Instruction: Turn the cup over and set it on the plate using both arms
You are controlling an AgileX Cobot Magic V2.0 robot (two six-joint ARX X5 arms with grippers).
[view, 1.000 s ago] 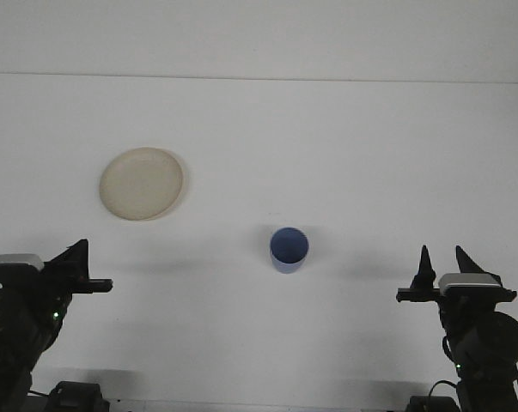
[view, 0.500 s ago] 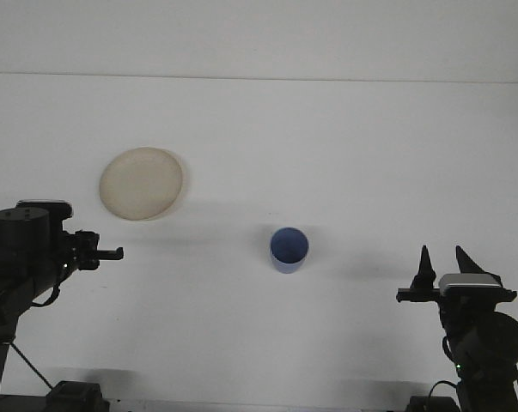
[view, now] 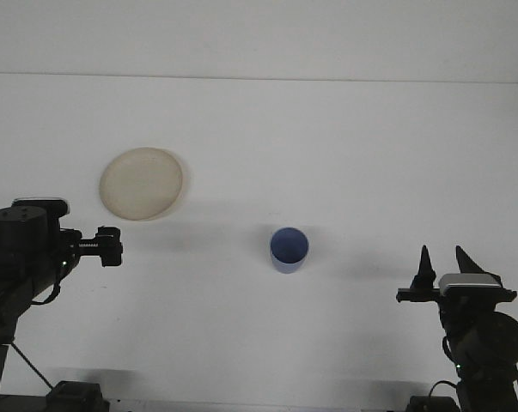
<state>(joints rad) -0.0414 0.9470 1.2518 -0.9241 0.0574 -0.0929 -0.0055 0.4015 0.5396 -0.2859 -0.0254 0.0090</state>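
A small blue cup [view: 289, 250] stands upright on the white counter [view: 327, 154], its open mouth facing up. A round, cream-coloured plate [view: 142, 183] lies flat and bare, well apart to the cup's upper left.

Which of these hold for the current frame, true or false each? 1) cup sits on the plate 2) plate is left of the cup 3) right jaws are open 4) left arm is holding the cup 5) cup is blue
1) False. The cup stands on the bare table, apart from the plate.
2) True. The plate lies to the left and farther back.
3) True. The right gripper shows two separated tips, holding nothing.
4) False. The left gripper hangs well left of the cup, not touching it.
5) True.
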